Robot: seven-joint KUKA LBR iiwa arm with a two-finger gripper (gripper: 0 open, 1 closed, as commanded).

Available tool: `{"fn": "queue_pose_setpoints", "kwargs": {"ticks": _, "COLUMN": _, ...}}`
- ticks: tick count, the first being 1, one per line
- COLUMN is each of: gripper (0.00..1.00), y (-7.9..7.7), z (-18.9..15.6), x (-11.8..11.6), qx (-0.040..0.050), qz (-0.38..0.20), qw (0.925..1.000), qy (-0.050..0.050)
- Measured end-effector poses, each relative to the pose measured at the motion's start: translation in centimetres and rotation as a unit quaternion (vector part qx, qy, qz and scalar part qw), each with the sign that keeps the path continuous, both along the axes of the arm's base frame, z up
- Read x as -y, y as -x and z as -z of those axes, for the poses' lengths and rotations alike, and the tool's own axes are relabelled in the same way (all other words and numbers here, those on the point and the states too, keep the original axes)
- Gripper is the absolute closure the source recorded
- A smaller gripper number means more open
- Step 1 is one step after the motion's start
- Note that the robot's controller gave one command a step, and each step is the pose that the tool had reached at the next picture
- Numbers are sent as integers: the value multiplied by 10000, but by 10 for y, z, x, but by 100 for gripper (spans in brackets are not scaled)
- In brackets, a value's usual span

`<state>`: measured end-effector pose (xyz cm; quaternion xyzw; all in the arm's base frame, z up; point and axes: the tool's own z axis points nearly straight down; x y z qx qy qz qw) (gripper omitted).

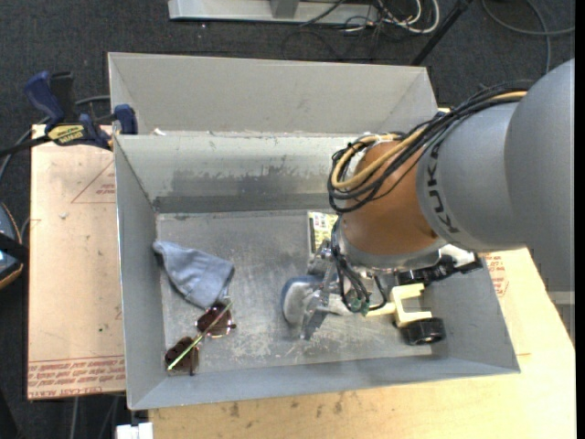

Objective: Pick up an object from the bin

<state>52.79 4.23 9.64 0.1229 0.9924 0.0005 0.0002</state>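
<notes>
I am holding my claw [315,314] low inside the bin [274,163], near the middle of its floor and a little toward the front wall. It is standing right against a small grey rounded thing [294,298] with a dull shine, which is lying just at the left of the claw. I cannot tell what kind of thing this is. I also cannot tell if the claw is spread or pressed together, because my wrist and its cables are covering most of it from above.

The other things are lying apart from me. A blue-grey cloth [194,273] is crumpled at the left side, and dark sunglasses [201,335] are lying in front of it, near the front left corner. A small yellow and white packet [319,230] is lying behind my wrist, close to the back wall.

In my judgement the task is only at its beginning part: I am reaching the floor beside the grey thing, but nothing is lifted yet. What is left is to get a sure grip and to carry the thing up out of the bin.
</notes>
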Motion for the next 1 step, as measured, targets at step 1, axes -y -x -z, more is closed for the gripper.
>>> {"fn": "queue_pose_setpoints", "kwargs": {"ticks": 1, "gripper": 0, "y": -4, "z": 11, "x": -1, "qx": 10, "qz": -306, "qw": 9995, "qy": 1}}
